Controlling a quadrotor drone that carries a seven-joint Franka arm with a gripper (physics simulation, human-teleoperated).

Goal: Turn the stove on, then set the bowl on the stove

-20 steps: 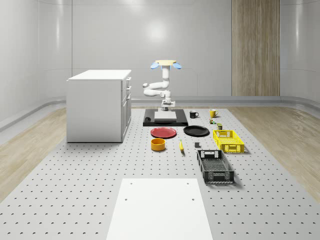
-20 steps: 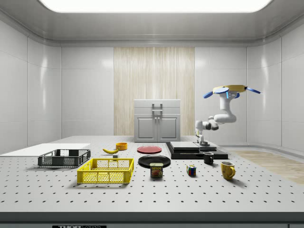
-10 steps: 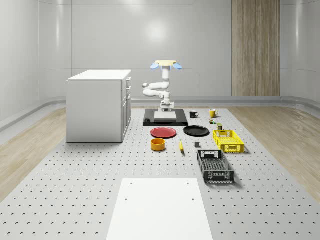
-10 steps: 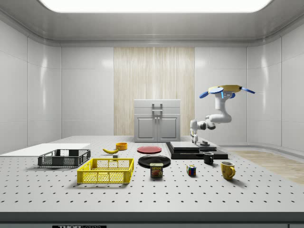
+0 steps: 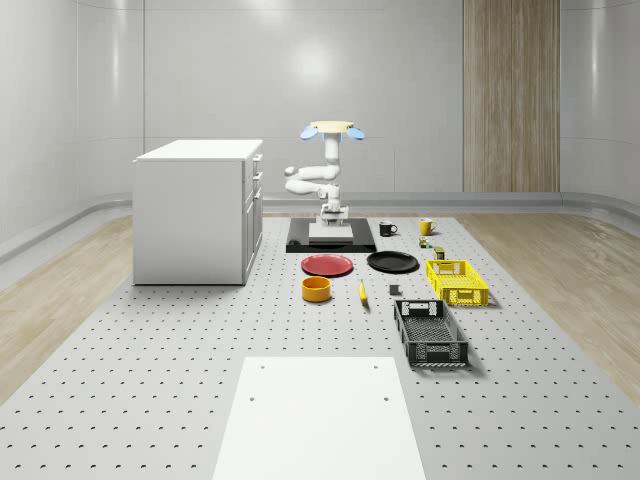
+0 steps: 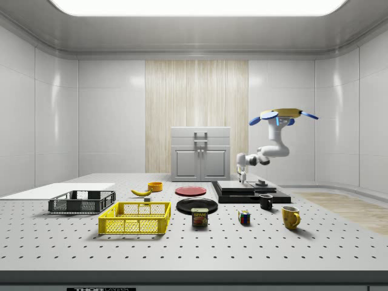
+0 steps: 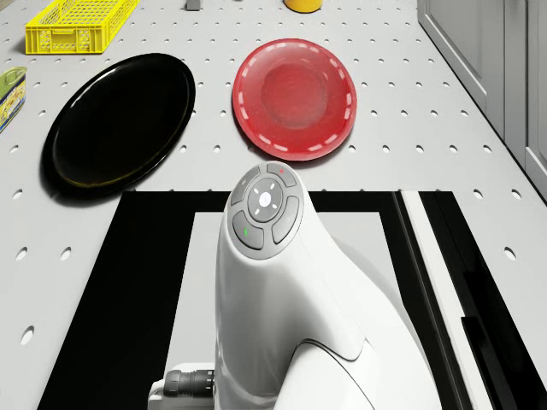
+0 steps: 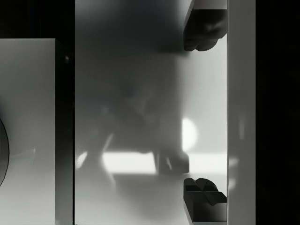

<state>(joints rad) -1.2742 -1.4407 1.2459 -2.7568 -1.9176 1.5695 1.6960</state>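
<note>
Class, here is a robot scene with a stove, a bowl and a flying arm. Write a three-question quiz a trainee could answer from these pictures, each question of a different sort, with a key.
1. True or false: the bowl sits on the stove.
2. Multiple choice: in the whole-scene view, the gripper hangs over which thing? A) yellow basket B) stove C) cabinet
3. Fill in: the plate next to the black plate has the colour ____.

Key
1. False; it stands on the table, nearer the camera than the red plate.
2. B; the drone hovers above the stove too.
3. Red.
</note>
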